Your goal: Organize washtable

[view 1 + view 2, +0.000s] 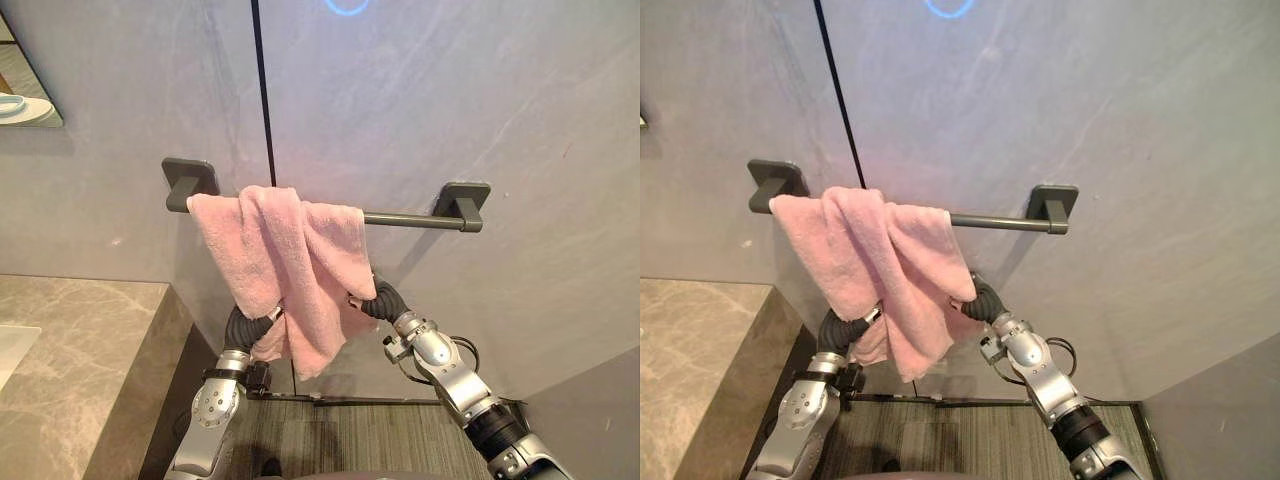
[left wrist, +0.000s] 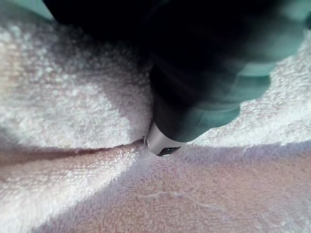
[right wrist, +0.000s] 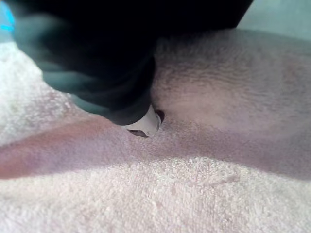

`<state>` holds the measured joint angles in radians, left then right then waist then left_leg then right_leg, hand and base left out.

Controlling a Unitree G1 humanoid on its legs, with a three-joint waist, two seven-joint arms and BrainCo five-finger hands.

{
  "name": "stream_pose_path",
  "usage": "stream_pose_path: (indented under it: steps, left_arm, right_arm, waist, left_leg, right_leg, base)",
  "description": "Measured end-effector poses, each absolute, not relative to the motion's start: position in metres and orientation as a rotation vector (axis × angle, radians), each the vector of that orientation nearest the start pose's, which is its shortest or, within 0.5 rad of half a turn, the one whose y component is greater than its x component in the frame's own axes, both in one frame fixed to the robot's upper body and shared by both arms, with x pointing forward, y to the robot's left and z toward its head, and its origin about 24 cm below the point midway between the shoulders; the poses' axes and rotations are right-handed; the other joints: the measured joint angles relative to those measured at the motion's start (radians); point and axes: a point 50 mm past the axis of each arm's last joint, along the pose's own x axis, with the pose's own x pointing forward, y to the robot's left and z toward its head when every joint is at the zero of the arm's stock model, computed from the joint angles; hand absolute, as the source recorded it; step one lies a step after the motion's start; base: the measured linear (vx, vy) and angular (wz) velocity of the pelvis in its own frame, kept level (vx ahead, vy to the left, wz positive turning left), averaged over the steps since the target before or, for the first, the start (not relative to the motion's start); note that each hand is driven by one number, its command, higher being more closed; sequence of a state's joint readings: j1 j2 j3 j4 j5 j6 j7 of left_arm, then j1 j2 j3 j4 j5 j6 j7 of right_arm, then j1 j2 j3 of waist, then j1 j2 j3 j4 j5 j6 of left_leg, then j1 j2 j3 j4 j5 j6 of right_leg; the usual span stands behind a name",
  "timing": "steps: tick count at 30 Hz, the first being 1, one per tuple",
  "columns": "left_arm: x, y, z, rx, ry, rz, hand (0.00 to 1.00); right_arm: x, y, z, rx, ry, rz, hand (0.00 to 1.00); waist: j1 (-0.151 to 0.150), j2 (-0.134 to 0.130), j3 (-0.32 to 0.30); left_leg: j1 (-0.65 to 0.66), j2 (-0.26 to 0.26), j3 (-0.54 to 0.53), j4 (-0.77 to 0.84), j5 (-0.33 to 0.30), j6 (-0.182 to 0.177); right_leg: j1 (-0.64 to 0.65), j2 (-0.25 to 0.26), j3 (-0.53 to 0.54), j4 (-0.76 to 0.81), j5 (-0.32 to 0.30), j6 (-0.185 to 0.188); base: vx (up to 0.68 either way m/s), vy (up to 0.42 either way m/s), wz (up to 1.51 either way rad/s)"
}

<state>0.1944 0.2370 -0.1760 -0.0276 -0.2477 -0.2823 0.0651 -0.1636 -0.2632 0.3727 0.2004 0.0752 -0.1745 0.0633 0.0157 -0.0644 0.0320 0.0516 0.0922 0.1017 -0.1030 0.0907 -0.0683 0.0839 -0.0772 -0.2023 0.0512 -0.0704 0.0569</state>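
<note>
Left eye view: pink towel (image 1: 290,265) bunched on rail (image 1: 410,219); left robot hand (image 1: 243,328), right robot hand (image 1: 381,302) buried behind, grip unclear. Straightening step; next, probably spreading toward 3 o'clock.

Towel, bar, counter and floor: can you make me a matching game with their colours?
Things:
1 towel
2 bar
3 counter
4 floor

Colours:
A dark grey
B beige marble
C pink
D grey stripes

Pairs: 1-C, 2-A, 3-B, 4-D
</note>
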Motion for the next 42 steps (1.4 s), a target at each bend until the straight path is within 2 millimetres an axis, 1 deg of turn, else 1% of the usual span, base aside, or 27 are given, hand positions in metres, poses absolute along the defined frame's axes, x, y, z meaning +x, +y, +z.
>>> stream_pose_path:
  steps: [5, 8, 11, 16, 21, 24, 27, 31, 39, 42]
  left_arm:
    - [0.210, 0.174, 0.035, -0.071, -0.104, -0.007, 1.00]
    - [0.210, 0.174, 0.039, -0.083, -0.127, 0.001, 1.00]
    - [0.210, 0.172, 0.043, -0.087, -0.144, -0.007, 1.00]
    - [0.210, 0.171, 0.044, -0.089, -0.148, -0.023, 1.00]
    - [0.210, 0.167, 0.044, -0.109, -0.153, -0.028, 1.00]
    - [0.211, 0.162, 0.048, -0.131, -0.174, -0.040, 1.00]
    - [0.211, 0.161, 0.051, -0.132, -0.184, -0.047, 1.00]
    - [0.211, 0.160, 0.051, -0.134, -0.184, -0.053, 1.00]
    - [0.211, 0.150, 0.050, -0.159, -0.183, -0.077, 1.00]
    - [0.211, 0.149, 0.047, -0.160, -0.171, -0.076, 1.00]
  right_arm:
    - [0.263, -0.133, 0.045, -0.195, -0.110, 0.314, 1.00]
    - [0.260, -0.144, 0.048, -0.187, -0.119, 0.265, 1.00]
    - [0.259, -0.148, 0.050, -0.183, -0.130, 0.243, 1.00]
    - [0.256, -0.153, 0.060, -0.166, -0.174, 0.205, 1.00]
    - [0.256, -0.156, 0.065, -0.124, -0.206, 0.167, 1.00]
    - [0.254, -0.160, 0.062, -0.117, -0.195, 0.142, 1.00]
    - [0.252, -0.162, 0.060, -0.097, -0.186, 0.121, 1.00]
    - [0.251, -0.162, 0.058, -0.062, -0.181, 0.104, 1.00]
    - [0.250, -0.168, 0.052, -0.045, -0.157, 0.064, 1.00]
    - [0.249, -0.167, 0.044, -0.035, -0.123, 0.057, 1.00]
  waist:
    - [-0.002, 0.000, 0.000]
    - [-0.003, 0.001, 0.001]
    - [-0.006, 0.001, 0.001]
    - [-0.010, 0.006, 0.005]
    - [-0.030, 0.013, 0.009]
    - [-0.031, 0.014, 0.010]
    - [-0.034, 0.017, 0.012]
    - [-0.054, 0.022, 0.015]
    - [-0.056, 0.034, 0.023]
    - [-0.057, 0.039, 0.026]
  left_leg:
    - [0.000, -0.003, 0.004, 0.000, 0.000, 0.000]
    - [0.001, -0.004, 0.006, 0.000, -0.001, 0.000]
    - [0.002, -0.004, 0.010, 0.000, -0.001, -0.001]
    - [-0.002, -0.004, 0.017, 0.000, -0.003, -0.001]
    - [-0.002, -0.005, 0.025, 0.001, -0.007, -0.002]
    - [-0.002, -0.005, 0.028, 0.005, -0.010, -0.002]
    - [-0.001, -0.005, 0.028, 0.005, -0.012, -0.002]
    - [-0.001, -0.005, 0.030, 0.005, -0.012, -0.001]
    - [-0.001, -0.005, 0.031, 0.000, -0.013, -0.001]
    - [-0.002, -0.005, 0.032, 0.000, -0.013, -0.001]
  right_leg:
    - [-0.001, -0.003, 0.001, -0.002, 0.000, 0.000]
    - [-0.002, -0.004, 0.003, -0.003, 0.000, 0.001]
    - [-0.004, -0.004, 0.007, -0.004, 0.000, 0.001]
    - [-0.012, -0.004, 0.013, -0.017, 0.005, 0.003]
    - [-0.013, -0.004, 0.019, -0.019, 0.006, 0.004]
    - [-0.014, -0.004, 0.022, -0.019, 0.006, 0.004]
    - [-0.014, -0.004, 0.022, -0.019, 0.006, 0.004]
    - [-0.009, -0.004, 0.024, -0.019, 0.006, 0.004]
    - [-0.010, -0.005, 0.025, -0.019, 0.006, 0.005]
    - [-0.010, -0.005, 0.025, -0.019, 0.006, 0.005]
  base:
    - [0.00, 0.000, 0.00]
    - [0.00, 0.000, 0.00]
    - [-0.01, 0.001, -0.02]
    - [-0.02, 0.005, -0.05]
    - [0.01, 0.001, -0.02]
    - [0.01, 0.002, -0.03]
    - [0.00, 0.000, 0.00]
    - [0.00, 0.000, 0.00]
    - [0.00, 0.000, 0.00]
    - [0.00, 0.000, 0.00]
